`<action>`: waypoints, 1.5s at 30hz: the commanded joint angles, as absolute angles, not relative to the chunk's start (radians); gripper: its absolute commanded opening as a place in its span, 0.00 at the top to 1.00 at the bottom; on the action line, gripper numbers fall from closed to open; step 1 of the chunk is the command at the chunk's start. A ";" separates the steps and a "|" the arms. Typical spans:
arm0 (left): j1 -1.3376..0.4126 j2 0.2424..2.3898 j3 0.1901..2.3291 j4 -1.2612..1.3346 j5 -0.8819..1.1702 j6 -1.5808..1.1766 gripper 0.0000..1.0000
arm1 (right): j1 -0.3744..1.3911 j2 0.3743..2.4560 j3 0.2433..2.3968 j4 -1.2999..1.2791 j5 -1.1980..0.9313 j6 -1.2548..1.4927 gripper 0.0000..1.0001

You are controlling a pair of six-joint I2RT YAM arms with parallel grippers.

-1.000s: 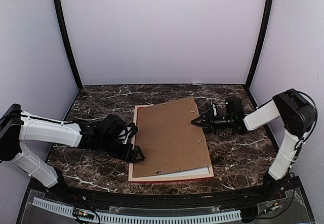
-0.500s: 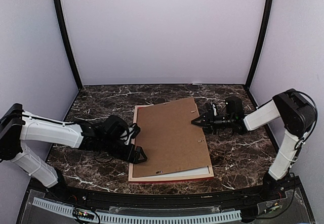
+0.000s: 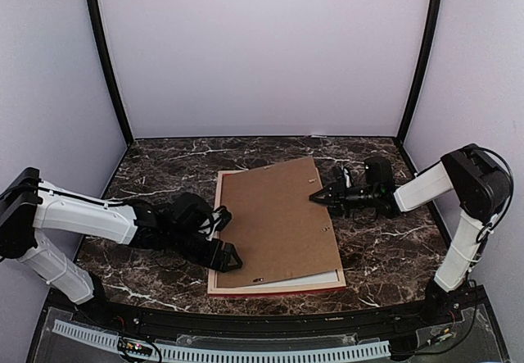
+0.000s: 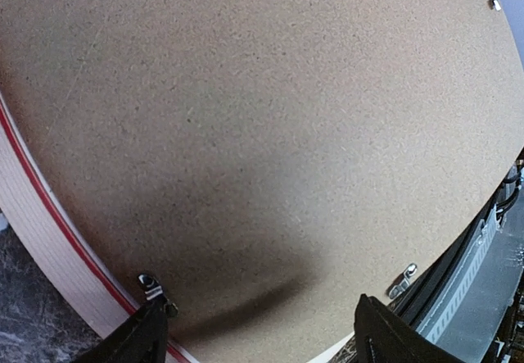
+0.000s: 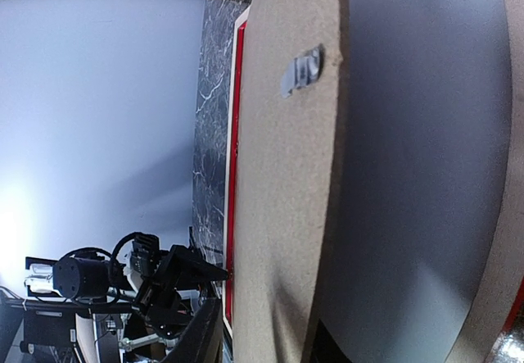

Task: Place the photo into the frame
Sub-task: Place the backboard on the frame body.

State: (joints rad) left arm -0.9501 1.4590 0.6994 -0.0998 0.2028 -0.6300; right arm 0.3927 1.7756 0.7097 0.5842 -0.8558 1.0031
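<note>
Top external view: our right gripper pinches the backing board at its edge, apparently tipping it to reseat it. Our left gripper hovers wide open over the opposite corner, likely to steady it. Beneath both lies the frame; the photo is hidden from us.

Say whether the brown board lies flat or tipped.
Tipped: right claw holds the brown board by one edge, raised off the frame; wrist view shows a gap beneath.
</note>
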 commanded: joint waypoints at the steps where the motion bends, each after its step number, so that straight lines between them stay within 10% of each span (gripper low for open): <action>1: -0.969 1.468 0.687 -0.136 0.221 -0.689 0.19 | 0.394 1.783 0.722 0.646 -0.861 0.989 0.73; 45: -0.757 1.605 0.921 -0.212 -0.003 -0.513 0.14 | 0.442 1.825 0.823 0.356 -0.721 0.799 0.65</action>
